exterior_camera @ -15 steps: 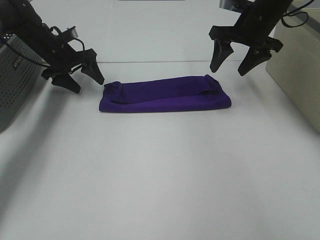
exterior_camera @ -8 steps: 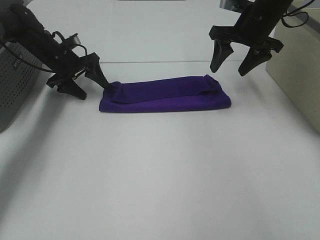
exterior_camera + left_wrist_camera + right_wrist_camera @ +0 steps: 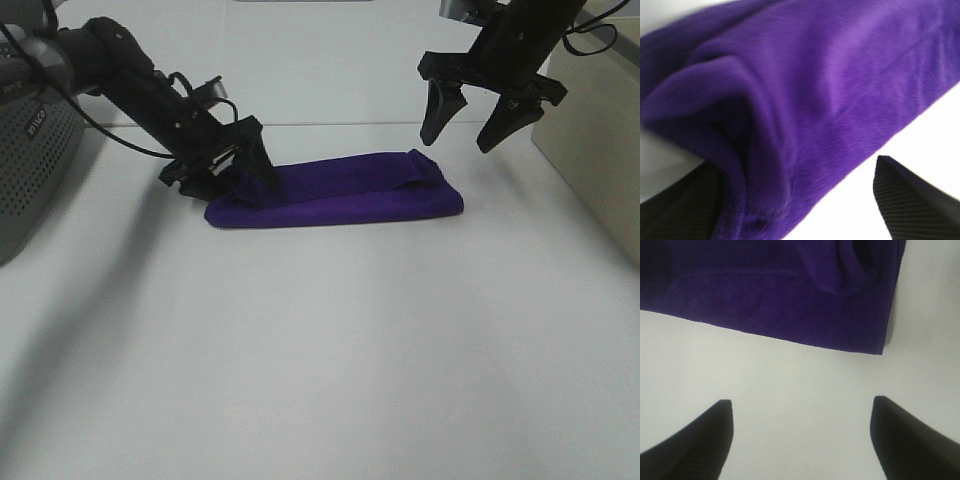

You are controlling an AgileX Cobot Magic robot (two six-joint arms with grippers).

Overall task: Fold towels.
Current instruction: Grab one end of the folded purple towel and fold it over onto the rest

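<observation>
Left claw (image 3: 236,186) low, right claw (image 3: 457,143) high, agape

The towel (image 3: 345,197) is a deep purple cloth with a soft, plush nap. It is folded into a long, narrow band and lies on the white surface (image 3: 320,350), running left to right in the far half. Its near long edge is a smooth, rounded fold. A narrower upper layer lies along the far side and ends in a small rolled lip at the right end, where a stitched hem shows (image 3: 765,295). The left end is bunched into raised, soft creases (image 3: 815,90). It looks like three or so layers, though the count is hard to tell.
</observation>
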